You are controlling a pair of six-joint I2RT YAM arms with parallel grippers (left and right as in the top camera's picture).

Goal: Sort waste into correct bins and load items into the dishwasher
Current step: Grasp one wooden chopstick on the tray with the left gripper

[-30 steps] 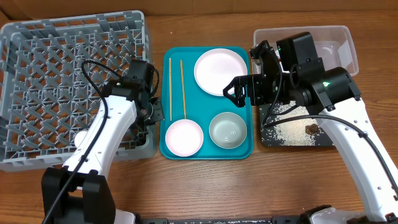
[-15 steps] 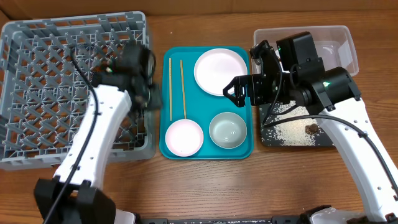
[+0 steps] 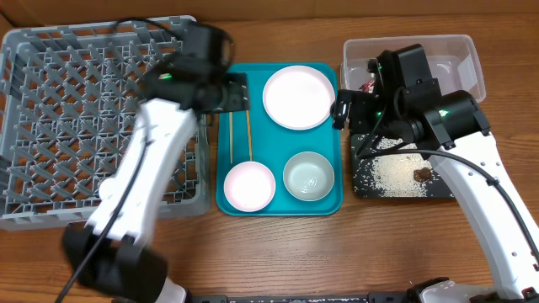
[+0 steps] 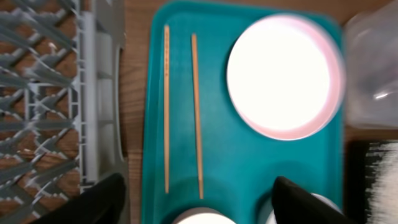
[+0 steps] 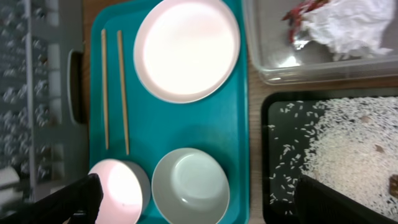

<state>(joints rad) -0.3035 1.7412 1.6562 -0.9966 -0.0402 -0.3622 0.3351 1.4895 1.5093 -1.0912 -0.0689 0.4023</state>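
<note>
My left gripper (image 3: 237, 93) (image 4: 199, 208) hovers open and empty over the teal tray's upper left, above two wooden chopsticks (image 3: 232, 135) (image 4: 166, 106) lying side by side. Further along the tray are a large pale plate (image 3: 298, 97) (image 4: 283, 74) (image 5: 186, 50), a small pink dish (image 3: 249, 186) (image 5: 118, 190) and a grey-green bowl (image 3: 308, 176) (image 5: 191, 186). My right gripper (image 3: 342, 109) (image 5: 205, 202) is open, holding nothing, above the tray's right edge. A white paper wad (image 5: 351, 25) and red scraps (image 5: 300, 15) lie in the clear tub (image 3: 459, 50) (image 5: 323, 71). The grey dish rack (image 3: 93, 109) (image 4: 93, 93) stands at the left.
The items rest on the teal tray (image 3: 282, 141) (image 5: 245, 118) at the table's centre. A black tray (image 3: 362, 187) (image 5: 280, 155) with white grains (image 5: 354, 143) and a brown lump (image 3: 421, 174) sits at the right, in front of the tub. Bare wood runs along the front.
My left arm has swung from the rack's right wall up and right to the tray's top-left corner. My right gripper has drawn back to the right, off the plate's edge.
</note>
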